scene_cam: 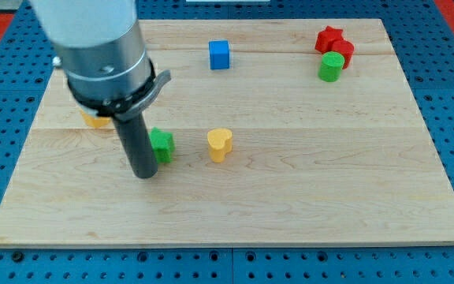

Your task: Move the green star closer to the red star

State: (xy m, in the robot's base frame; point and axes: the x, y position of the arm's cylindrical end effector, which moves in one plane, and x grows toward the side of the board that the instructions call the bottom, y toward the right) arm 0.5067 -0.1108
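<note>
The green star lies on the wooden board left of centre, partly hidden by my rod. My tip rests on the board just to the star's left and a little below it, touching or nearly touching it. The red star sits near the view's top right, far from the green star, with another red block against its lower right.
A green cylinder stands just below the red blocks. A yellow heart block lies right of the green star. A blue cube is near the top centre. A yellow block shows partly behind the arm at left.
</note>
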